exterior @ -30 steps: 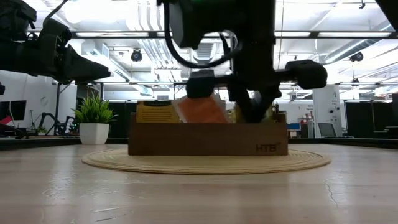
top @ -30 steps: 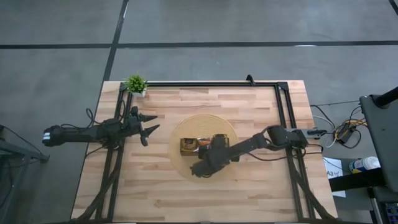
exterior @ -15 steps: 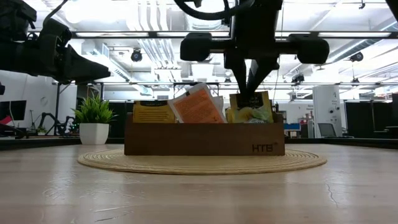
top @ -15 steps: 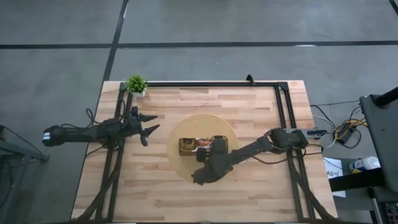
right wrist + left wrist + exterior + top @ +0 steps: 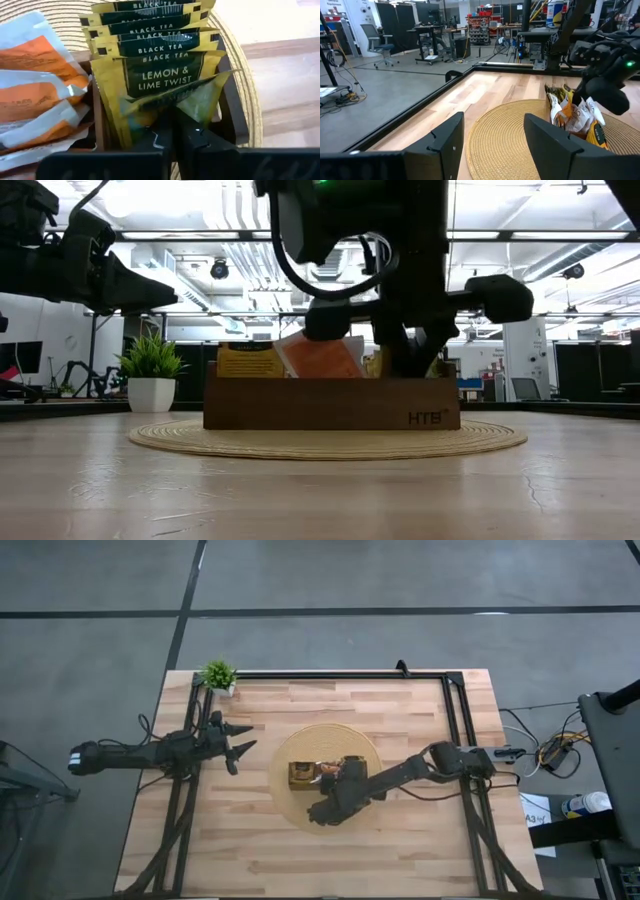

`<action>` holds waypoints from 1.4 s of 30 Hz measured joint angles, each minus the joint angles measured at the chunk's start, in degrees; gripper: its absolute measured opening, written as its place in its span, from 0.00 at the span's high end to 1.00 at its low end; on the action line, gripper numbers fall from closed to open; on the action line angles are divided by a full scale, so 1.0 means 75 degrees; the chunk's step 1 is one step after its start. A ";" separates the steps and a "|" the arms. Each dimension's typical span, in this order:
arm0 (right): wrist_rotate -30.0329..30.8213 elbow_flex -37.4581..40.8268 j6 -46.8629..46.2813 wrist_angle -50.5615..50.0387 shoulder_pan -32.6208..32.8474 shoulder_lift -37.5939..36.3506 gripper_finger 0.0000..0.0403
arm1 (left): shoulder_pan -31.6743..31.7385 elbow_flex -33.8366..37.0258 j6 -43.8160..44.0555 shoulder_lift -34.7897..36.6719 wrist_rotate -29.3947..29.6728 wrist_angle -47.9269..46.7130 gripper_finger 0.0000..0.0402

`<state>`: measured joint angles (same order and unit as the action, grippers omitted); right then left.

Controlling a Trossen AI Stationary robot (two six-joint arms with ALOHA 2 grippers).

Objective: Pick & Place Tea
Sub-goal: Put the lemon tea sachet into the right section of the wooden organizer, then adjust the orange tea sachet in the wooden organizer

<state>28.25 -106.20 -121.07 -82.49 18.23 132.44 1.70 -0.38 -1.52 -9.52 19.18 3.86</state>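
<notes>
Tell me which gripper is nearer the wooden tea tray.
Right. The right gripper is down in the tray, shut among sachets; the left gripper hovers open, well off the mat.

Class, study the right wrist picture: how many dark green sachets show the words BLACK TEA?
5 sachets labelled BLACK TEA, stacked one behind another in the tray, behind the front Lemon & Lime Twist sachet. More may be hidden behind them.

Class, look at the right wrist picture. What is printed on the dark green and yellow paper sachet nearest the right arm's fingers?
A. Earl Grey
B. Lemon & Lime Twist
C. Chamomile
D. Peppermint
B: the dark green and yellow paper sachet nearest the shut right gripper reads "Lemon & Lime Twist"; the sachets behind it read "Black Tea".
</notes>
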 joint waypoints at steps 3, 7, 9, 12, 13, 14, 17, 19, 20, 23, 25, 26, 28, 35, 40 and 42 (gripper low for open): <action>0.0192 -0.0247 -0.0002 -0.0038 0.0105 -0.0063 0.98 | 0.0002 -0.0003 0.0000 0.0000 0.0001 0.0000 0.50; 0.0971 -0.0638 -0.0033 -0.0139 0.0346 -0.0257 0.98 | 0.0002 0.0000 0.0000 0.0000 0.0000 0.0000 0.50; 0.1265 -0.0827 -0.0036 -0.0167 0.0429 -0.0302 0.98 | 0.0002 -0.0003 0.0001 -0.0002 0.0001 -0.0001 0.50; 0.1808 -0.1059 -0.0054 -0.0297 0.0547 -0.0309 0.98 | 0.0002 -0.0003 0.0000 0.0000 -0.0001 0.0000 0.50; 0.1982 -0.1106 -0.0097 -0.0378 0.0577 -0.0309 0.98 | 0.0002 0.0000 0.0000 -0.0002 0.0001 0.0000 0.50; 0.2083 -0.1127 -0.0138 -0.0452 0.0590 -0.0315 0.98 | 0.0002 -0.0002 0.0000 0.0000 0.0001 0.0000 0.50; 0.2046 -0.1092 -0.0286 -0.0670 0.0588 -0.0295 0.98 | 0.0005 0.0000 0.0000 0.0000 0.0000 0.0000 0.50; 0.2038 -0.0984 -0.0412 -0.0747 0.0580 -0.0290 0.98 | 0.0008 -0.0003 0.0000 -0.0003 -0.0002 0.0000 0.50; 0.2042 -0.0935 -0.0458 -0.0747 0.0576 -0.0289 0.98 | 0.0008 0.0000 0.0000 0.0000 0.0001 0.0000 0.50; 0.2257 -0.0911 -0.0459 -0.0709 0.0588 -0.0283 0.98 | 0.0008 -0.0001 0.0001 -0.0003 -0.0001 0.0000 0.50; 0.2843 -0.0917 -0.0432 -0.0628 0.0643 -0.0286 0.98 | 0.0008 -0.0001 0.0002 -0.0001 0.0001 -0.0002 0.50; 0.3200 -0.0925 -0.0425 -0.0548 0.0660 -0.0286 0.98 | 0.0008 -0.0003 0.0000 -0.0003 0.0001 0.0000 0.50; 0.3832 -0.0999 -0.0140 -0.0268 0.0700 -0.0286 0.98 | 0.0008 0.0000 0.0000 0.0000 0.0000 0.0000 0.50; 0.3412 -0.1138 0.2910 0.2044 0.0381 -0.0306 0.98 | 0.0005 -0.0001 0.0000 -0.0001 0.0000 0.0000 0.50; 0.2907 -0.1136 0.5155 0.3698 -0.0005 -0.0307 0.98 | 0.0005 -0.0003 0.0000 -0.0003 0.0001 0.0000 0.50; 0.2417 -0.1106 0.5494 0.3886 -0.0131 -0.0290 0.98 | 0.0005 -0.0002 0.0000 -0.0003 0.0000 -0.0002 0.50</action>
<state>46.38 -114.50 -79.87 -53.34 17.24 130.27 1.74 -0.40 -1.52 -9.54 19.18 3.84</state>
